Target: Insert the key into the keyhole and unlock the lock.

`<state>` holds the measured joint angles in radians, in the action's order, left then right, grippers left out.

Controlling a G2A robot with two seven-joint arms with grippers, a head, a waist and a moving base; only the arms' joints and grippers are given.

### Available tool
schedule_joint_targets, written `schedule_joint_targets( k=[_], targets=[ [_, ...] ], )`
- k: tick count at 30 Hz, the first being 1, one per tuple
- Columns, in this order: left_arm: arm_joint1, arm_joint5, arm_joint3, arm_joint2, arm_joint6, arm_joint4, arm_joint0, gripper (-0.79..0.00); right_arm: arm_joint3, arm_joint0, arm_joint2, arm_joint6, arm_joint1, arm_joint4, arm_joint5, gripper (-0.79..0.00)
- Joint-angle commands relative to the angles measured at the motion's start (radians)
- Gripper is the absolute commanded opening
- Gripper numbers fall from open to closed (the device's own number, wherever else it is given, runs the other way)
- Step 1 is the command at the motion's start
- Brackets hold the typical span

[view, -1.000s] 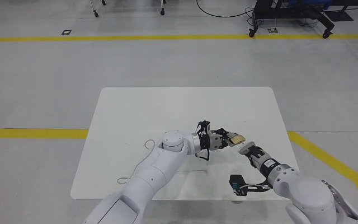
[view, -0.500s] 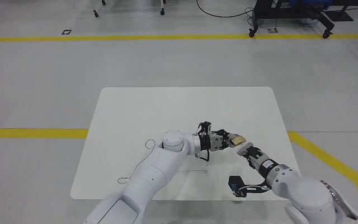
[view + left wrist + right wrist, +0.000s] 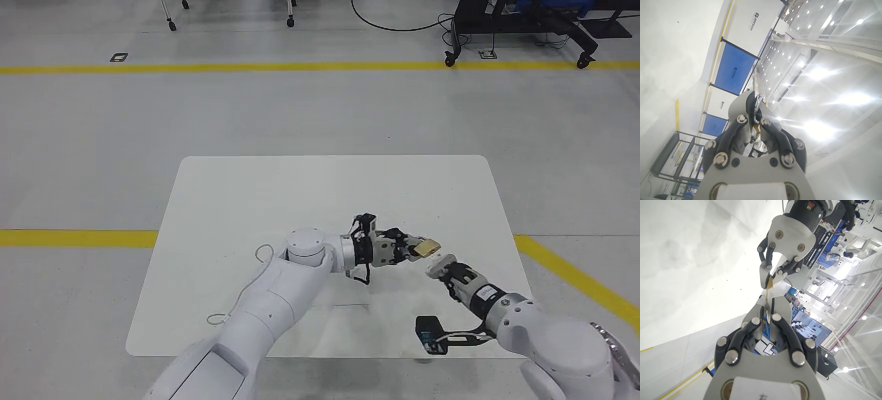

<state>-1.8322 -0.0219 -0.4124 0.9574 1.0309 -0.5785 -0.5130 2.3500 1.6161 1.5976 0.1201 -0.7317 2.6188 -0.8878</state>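
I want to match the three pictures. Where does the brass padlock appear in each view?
Top view: padlock over the white table, at the left gripper's tip, the right gripper beside it.
Left wrist view: padlock, its silver shackle between this gripper's own jaws.
Right wrist view: padlock edge-on in the left gripper's jaws, beyond the key.
Shared landmark: the left gripper, shut on the padlock.
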Motion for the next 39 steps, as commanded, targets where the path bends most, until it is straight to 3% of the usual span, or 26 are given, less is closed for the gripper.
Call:
schedule_joint_targets(
  k=[1,7,16,24,39],
  targets=[
    [0.009,-0.011,-0.002,0.008,0.019,0.009,0.008,-0.785,0.0,0.02,0.049,0.082,0.005,-0.012,0.036,-0.785],
    [0.029,-0.088,-0.011,-0.002,0.082,0.082,0.033,-0.785,-0.047,0.1,0.198,0.461,0.035,0.096,0.251,-0.785],
    [0.031,-0.078,-0.038,-0.002,0.056,0.089,0.014,-0.785,-0.055,0.103,0.191,0.466,0.033,0.072,0.263,-0.785],
    [0.052,-0.104,-0.147,0.01,0.069,0.109,-0.036,-0.785,-0.173,0.072,0.193,0.712,0.04,-0.053,0.362,-0.785],
    [0.075,-0.157,-0.247,0.012,0.061,0.142,-0.087,-0.785,-0.219,0.03,0.133,0.696,0.05,-0.033,0.308,-0.785]
  ],
)
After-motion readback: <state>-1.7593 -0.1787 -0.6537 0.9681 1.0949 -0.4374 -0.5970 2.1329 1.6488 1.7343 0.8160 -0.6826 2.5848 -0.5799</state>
